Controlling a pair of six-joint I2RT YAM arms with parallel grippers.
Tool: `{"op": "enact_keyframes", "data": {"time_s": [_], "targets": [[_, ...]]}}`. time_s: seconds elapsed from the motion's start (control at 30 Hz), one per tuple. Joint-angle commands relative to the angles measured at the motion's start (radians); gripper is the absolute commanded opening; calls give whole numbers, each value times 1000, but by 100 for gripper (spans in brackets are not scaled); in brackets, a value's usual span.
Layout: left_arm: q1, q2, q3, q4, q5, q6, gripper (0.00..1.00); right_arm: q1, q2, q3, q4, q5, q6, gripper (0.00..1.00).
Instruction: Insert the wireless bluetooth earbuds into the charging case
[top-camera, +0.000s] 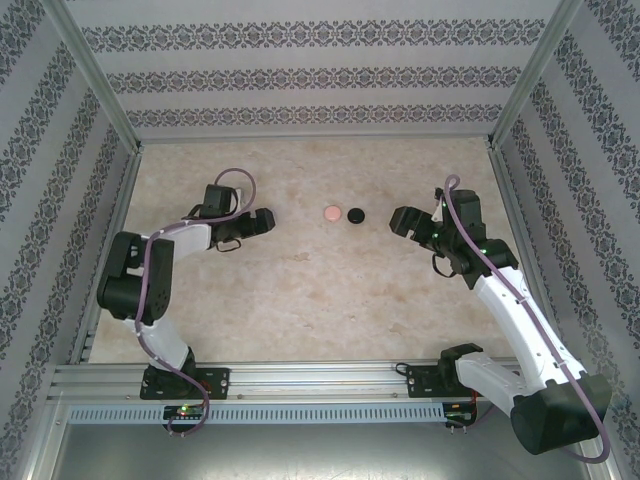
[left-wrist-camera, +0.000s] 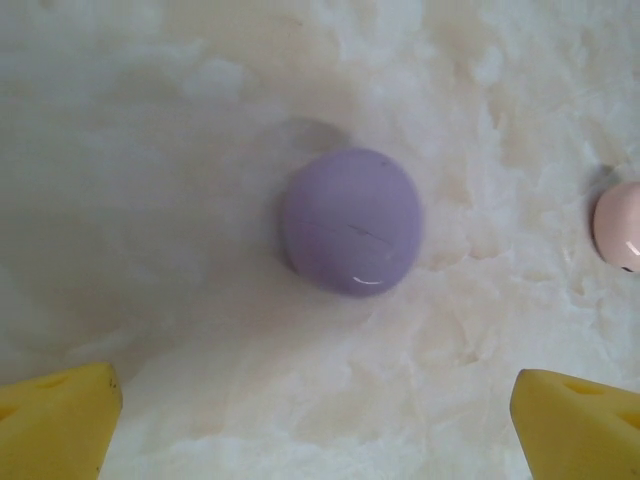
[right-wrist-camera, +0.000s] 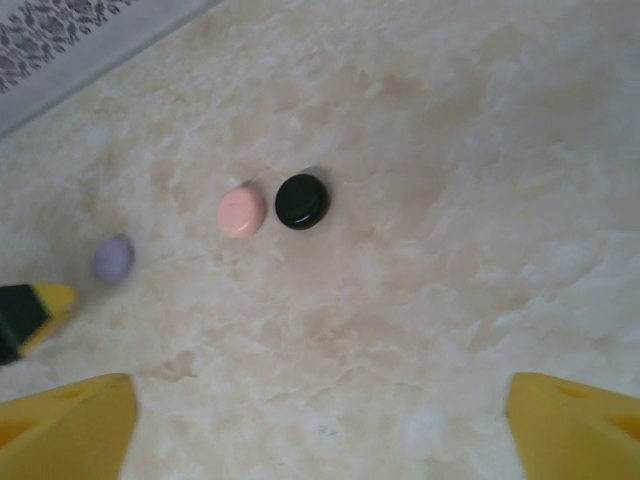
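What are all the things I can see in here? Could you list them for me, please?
Purple round case: one, lilac, on the table below the left gripper, apart from the other two.
Pink round case: one, pale pink, mid-table.
Black round case: one, black, close beside the pink one, on its right.
Table: one, cream, marble-look.
Walls: three, grey floral stripes, around the table.
Rail: one, silver, near edge, carrying both arm bases.
Left gripper: one, yellow fingertips, open, holding nothing.
Right gripper: one, yellow fingertips, open, holding nothing, facing the pink and black cases.
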Motion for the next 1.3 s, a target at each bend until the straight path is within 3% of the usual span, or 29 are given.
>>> {"op": "enact_keyframes", "data": {"time_s": [0.0, 0.23, 0.43, 0.63, 0.9, 1.13, 1.2, 1.27], "targets": [[16, -133, -6, 21, -77, 67, 99, -12, -7, 45, -14, 90, -52, 98], [20, -392, -145, 163, -233, 190, 99, -38, 22, 76, 39, 373, -141, 98], [20, -556, -275, 263, -356, 319, 99, -66, 51, -35, 300, 563, -336, 98], [24, -579, -376, 400, -399, 433, 99, -104, 141, -212, 601, 553, -437, 98], [59, -482, -508, 608, -448, 484, 99, -106, 306, -390, 999, 489, -507, 98], [98, -321, -609, 837, -373, 454, 99, -110, 452, -511, 1379, 370, -562, 98], [112, -265, -606, 887, -348, 452, 99, -139, 450, -529, 1389, 293, -547, 98], [128, -204, -599, 930, -314, 447, 99, -145, 518, -575, 1547, 262, -556, 98]]}}
